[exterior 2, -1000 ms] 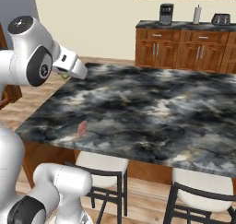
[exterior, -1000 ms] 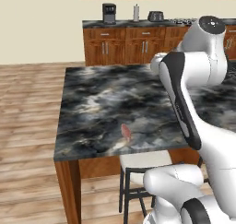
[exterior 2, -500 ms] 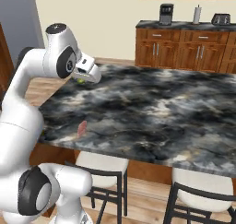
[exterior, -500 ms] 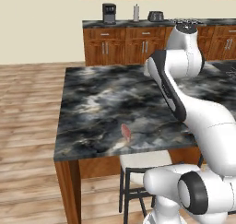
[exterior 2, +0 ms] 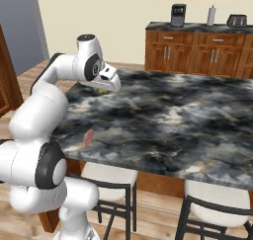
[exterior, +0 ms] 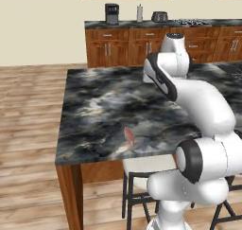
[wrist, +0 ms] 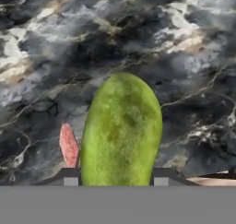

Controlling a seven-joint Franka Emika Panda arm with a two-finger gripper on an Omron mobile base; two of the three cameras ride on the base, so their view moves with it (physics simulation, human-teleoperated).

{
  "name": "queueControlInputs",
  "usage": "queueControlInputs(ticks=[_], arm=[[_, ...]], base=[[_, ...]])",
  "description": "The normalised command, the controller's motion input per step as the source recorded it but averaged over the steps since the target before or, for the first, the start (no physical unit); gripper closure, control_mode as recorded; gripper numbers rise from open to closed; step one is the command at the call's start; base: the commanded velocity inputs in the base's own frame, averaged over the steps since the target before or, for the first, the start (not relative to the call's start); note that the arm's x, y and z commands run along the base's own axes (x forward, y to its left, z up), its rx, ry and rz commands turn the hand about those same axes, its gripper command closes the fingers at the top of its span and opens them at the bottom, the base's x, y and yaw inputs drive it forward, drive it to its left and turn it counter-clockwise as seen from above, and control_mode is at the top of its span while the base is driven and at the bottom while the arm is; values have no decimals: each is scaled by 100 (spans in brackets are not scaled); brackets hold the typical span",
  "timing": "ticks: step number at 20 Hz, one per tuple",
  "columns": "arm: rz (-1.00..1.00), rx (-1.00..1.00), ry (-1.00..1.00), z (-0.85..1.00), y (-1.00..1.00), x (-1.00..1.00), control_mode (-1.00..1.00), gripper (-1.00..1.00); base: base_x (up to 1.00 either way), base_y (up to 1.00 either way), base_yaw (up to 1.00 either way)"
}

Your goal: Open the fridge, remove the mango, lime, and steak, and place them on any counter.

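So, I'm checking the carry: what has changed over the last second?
The arm has swung over the counter, bringing the gripper with the mango out above the stone. The jaws stay shut on the fruit. The steak lies where it was near the counter's edge.

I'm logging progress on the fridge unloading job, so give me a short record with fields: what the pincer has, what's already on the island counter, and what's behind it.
pincer: shut, over the counter
held item: mango, elongated yellow-green, between the fingertips
counter: black-and-grey marbled island top
already placed: steak, flat near the counter's front edge
steak from hand view: beside the mango, lying on the stone
stools: white-seated, tucked under the front edge
background: wall counter with coffee maker
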Motion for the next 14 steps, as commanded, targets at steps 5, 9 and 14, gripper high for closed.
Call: queueControlInputs(ticks=[5,9,14], arm=[[0,0,19,-78,-21,53,-100,100],[0,0,16,-100,-9,37,-100,100],[0,0,20,-100,-8,40,-100,100]], base=[[0,0,0],[0,0,0],[0,0,0]])
